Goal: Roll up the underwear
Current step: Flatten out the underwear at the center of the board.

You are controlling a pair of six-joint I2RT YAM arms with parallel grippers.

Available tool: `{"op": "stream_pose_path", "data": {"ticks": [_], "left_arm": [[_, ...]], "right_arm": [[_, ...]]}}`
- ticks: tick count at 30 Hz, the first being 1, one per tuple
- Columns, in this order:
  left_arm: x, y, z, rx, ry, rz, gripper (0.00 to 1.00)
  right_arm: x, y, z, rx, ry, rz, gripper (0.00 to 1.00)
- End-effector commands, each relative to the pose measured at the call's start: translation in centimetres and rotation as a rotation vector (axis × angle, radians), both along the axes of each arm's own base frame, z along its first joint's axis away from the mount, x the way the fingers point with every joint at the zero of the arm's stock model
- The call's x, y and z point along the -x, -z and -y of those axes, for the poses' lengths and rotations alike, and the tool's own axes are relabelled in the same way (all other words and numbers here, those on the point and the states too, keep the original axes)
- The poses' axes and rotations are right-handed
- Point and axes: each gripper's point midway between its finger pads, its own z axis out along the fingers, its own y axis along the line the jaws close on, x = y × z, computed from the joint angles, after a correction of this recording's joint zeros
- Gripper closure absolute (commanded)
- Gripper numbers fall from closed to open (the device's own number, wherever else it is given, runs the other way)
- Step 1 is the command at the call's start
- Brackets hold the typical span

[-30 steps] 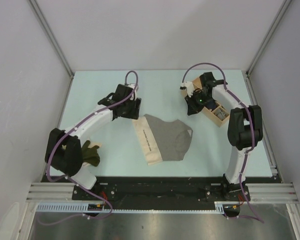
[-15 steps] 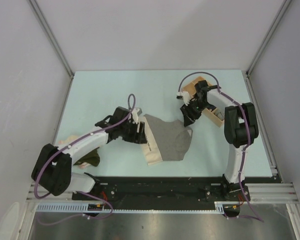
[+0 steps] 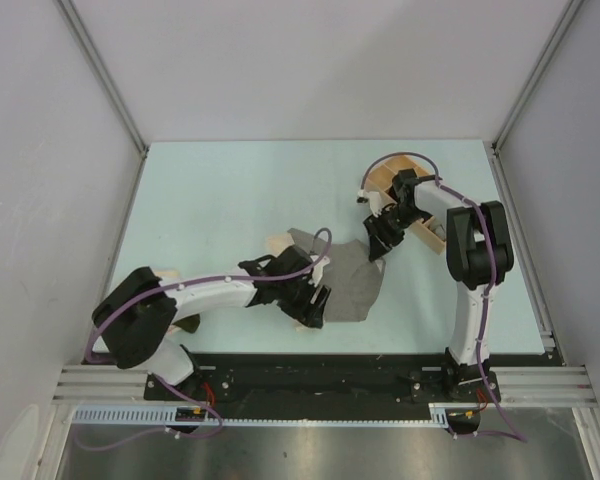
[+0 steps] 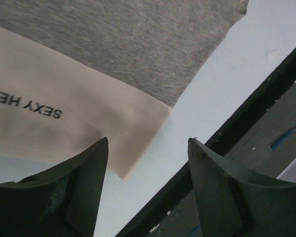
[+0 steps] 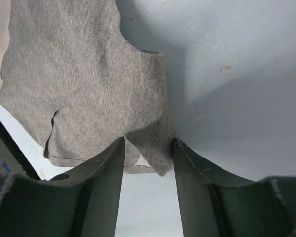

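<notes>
One piece of underwear (image 3: 352, 282), grey with a pale beige waistband (image 4: 64, 123) printed in black letters, lies flat at the middle of the table. My left gripper (image 3: 318, 300) hovers open over the waistband's near corner (image 4: 133, 163), which shows between its fingers (image 4: 84, 192) without touching them. The right gripper (image 3: 376, 244) is open at the garment's far right corner. In the right wrist view that grey corner (image 5: 155, 155) lies in the gap between the fingers (image 5: 103, 173), not pinched.
A light wooden tray (image 3: 390, 176) with compartments stands at the back right, just behind the right gripper. The black rail (image 4: 246, 118) of the table's near edge runs close beside my left gripper. A scrap of pale cloth (image 3: 166, 273) peeks out behind the left arm's elbow.
The left gripper swung from the waistband's far end down to its near corner, opening wider. The right gripper left the tray, dropped to the garment's far right corner and opened.
</notes>
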Motion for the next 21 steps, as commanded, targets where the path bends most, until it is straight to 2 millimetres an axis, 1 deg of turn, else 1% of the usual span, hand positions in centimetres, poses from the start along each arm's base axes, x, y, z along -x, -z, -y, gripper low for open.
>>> {"op": "stream_pose_path", "data": {"ticks": [1,2,3,4,5,6,7,8,9,11,12,13,14,15,16,17,18,19,20,21], "left_arm": [[0.3,1.2,1.5,-0.036,0.062,0.037,0.35],[0.4,2.2,1.3,-0.071,0.063,0.030,0.47],[0.7,2.5,1.3,-0.087,0.069,0.024,0.55],[0.8,2.8,1.1,-0.104,0.067,0.018,0.63],[0.7,2.8,0.8,-0.114,0.061,0.025,0.78],[0.5,2.7,0.6,-0.123,0.050,0.035,0.87],[0.4,2.5,0.1,-0.136,0.040,0.043,1.00],[0.1,2.2,-0.2,-0.151,0.027,0.068,1.00],[-0.1,1.4,-0.5,-0.148,0.028,0.086,1.00],[0.1,0.6,-1.1,-0.174,0.046,0.092,1.00],[0.1,-0.1,-1.3,-0.170,0.050,0.099,1.00],[0.3,-0.5,-1.3,-0.168,0.060,0.098,1.00],[0.8,-0.4,-2.1,-0.196,0.074,0.083,1.00],[1.1,-0.7,-2.3,-0.192,0.084,0.075,0.99],[1.5,-0.6,-2.6,-0.201,0.095,0.059,1.00],[2.1,-0.4,-3.0,-0.215,0.111,0.036,1.00],[3.2,-0.4,-2.9,-0.197,0.149,-0.015,0.99],[3.8,-0.1,-2.8,-0.196,0.171,-0.051,0.85],[4.5,-0.1,-2.8,-0.185,0.196,-0.080,0.73],[5.2,-0.3,-2.5,-0.159,0.220,-0.112,0.64]], "right_arm": [[0.6,0.4,-0.2,-0.022,0.014,-0.061,0.54],[0.6,0.3,-0.3,-0.020,0.018,-0.064,0.66],[0.3,-0.1,-0.2,-0.020,0.026,-0.054,0.77],[0.2,-0.5,-0.3,-0.026,0.026,-0.046,0.91],[-0.1,-1.2,-0.4,-0.032,0.029,-0.026,0.94],[-0.5,-2.6,-0.5,-0.039,0.031,0.017,0.96],[-0.8,-3.4,-0.6,-0.039,0.031,0.044,1.00],[-1.0,-4.2,-0.6,-0.035,0.028,0.074,1.00],[-1.0,-5.4,-0.8,-0.008,0.013,0.121,1.00],[-0.5,-6.3,-0.5,0.046,0.003,0.154,1.00],[0.4,-6.7,0.0,0.109,-0.007,0.179,1.00],[0.9,-6.6,0.6,0.146,-0.003,0.183,1.00],[1.4,-6.3,1.2,0.185,-0.003,0.183,1.00],[2.8,-5.2,2.7,0.261,-0.001,0.145,1.00],[3.5,-4.8,3.3,0.281,-0.004,0.129,1.00],[4.5,-4.1,3.8,0.293,-0.012,0.096,0.96],[6.5,-3.1,4.4,0.304,-0.029,0.024,0.91],[7.4,-2.6,4.9,0.291,-0.052,-0.007,0.81],[8.4,-2.7,4.5,0.246,-0.069,-0.042,0.73],[9.5,-2.8,4.7,0.227,-0.077,-0.085,0.65]]}}
